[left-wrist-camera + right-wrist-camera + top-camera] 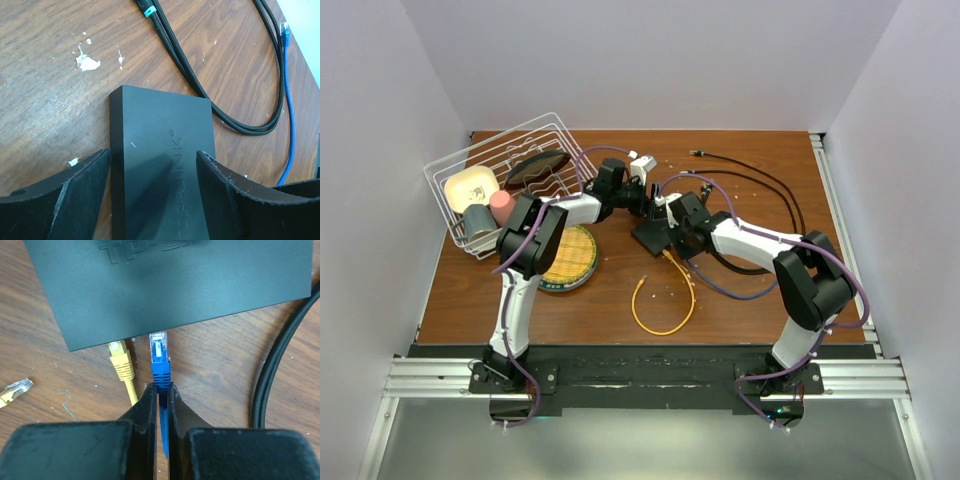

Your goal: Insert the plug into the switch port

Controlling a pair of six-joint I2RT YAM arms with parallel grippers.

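The switch is a flat matte black box lying on the wooden table, also visible from above. Its ports face my right gripper, on the near edge, and are hidden under the top rim. My right gripper is shut on the boot of the blue plug. The plug's clear tip reaches the switch's edge; how deep it sits cannot be told. My left gripper is open and straddles the switch, one finger at its left side, the other over its right edge.
A yellow plug sits in the switch edge just left of the blue one, its cable looping toward the front. A thick black cable and the blue cable run beside the switch. A wire dish rack and a round yellow disc stand at the left.
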